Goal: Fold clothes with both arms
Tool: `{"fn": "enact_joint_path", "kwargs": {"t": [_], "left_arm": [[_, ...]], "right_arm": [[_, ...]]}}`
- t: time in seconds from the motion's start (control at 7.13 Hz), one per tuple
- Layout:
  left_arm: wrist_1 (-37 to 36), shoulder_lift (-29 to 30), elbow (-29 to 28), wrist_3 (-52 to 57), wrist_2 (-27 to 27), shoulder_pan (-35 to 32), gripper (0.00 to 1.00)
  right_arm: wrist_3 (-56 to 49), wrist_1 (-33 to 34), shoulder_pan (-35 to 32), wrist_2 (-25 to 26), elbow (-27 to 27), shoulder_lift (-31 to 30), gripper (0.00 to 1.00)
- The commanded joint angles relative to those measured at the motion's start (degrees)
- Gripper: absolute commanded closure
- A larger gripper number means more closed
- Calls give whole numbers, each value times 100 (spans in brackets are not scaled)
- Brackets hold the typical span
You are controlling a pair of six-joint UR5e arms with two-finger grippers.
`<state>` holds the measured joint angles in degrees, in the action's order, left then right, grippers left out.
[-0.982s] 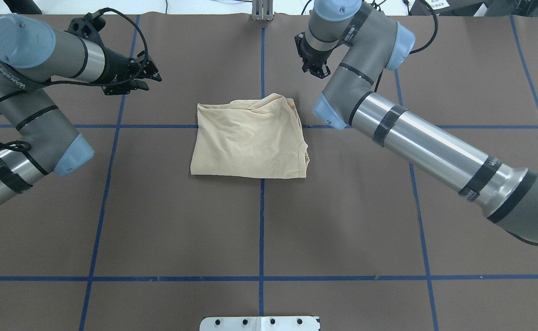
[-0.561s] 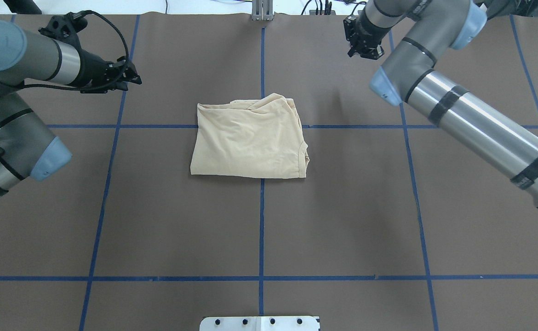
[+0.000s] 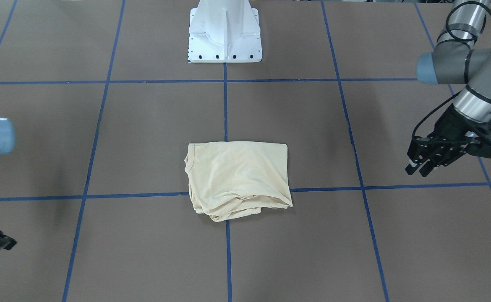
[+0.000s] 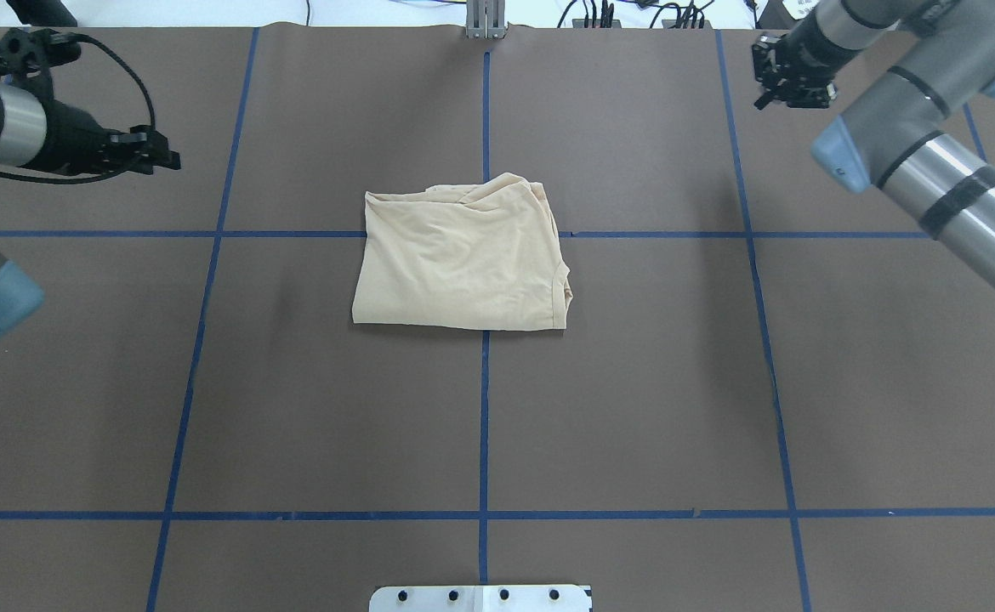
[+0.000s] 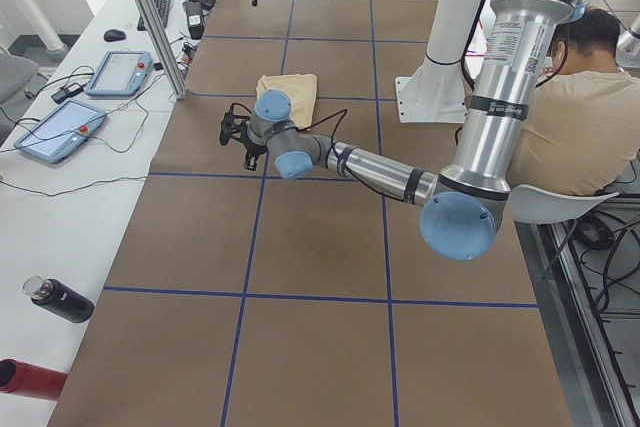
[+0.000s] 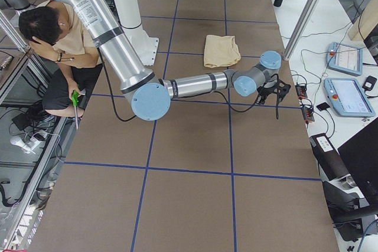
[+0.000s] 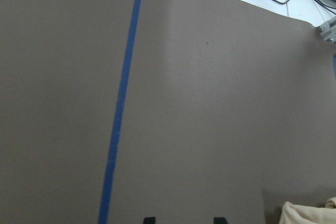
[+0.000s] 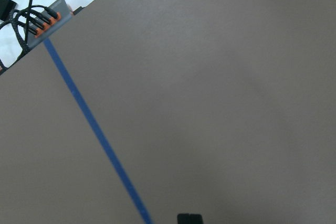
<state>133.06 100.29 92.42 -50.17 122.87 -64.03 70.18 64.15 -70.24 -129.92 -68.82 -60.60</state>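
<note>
1. The shirt (image 4: 459, 263) is lying folded in a small square in the middle of the bench (image 4: 633, 408), and nothing is touching it.
2. Both arms are pulling out to the sides, and they are much farther from the shirt than a second ago.
3. The left end effector (image 4: 162, 157) is holding its fingers apart with nothing between them.
4. The right end effector (image 4: 785, 89) is keeping its fingers pressed together and is carrying nothing.
5. I am thinking the folding is done, or nearly done.
</note>
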Motion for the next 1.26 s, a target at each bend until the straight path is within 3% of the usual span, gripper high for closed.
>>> {"fn": "enact_joint_path", "kwargs": {"t": [0.0, 0.42, 0.7, 0.84, 0.98, 1.12], "left_arm": [[-60, -543, -22, 1626, 586, -853, 53], [-61, -1272, 65, 2842, 1246, -1619, 54], [-130, -1721, 301, 3004, 1274, -1832, 61], [-470, -1732, 364, 3004, 1266, -1841, 13], [-569, -1767, 364, 3004, 1222, -1841, 0], [-570, -1758, 364, 3004, 1204, -1859, 0]], "right_arm": [[-1746, 54, -621, -393, -637, -1045, 100], [-4162, 54, -903, -464, -1710, -3021, 100], [-4724, 89, -948, -464, -2186, -3703, 100], [-4724, 106, -1104, -429, -2240, -3740, 9], [-4724, 115, -1132, -420, -2328, -3714, 0], [-4724, 115, -1141, -420, -2337, -3696, 0]]}}
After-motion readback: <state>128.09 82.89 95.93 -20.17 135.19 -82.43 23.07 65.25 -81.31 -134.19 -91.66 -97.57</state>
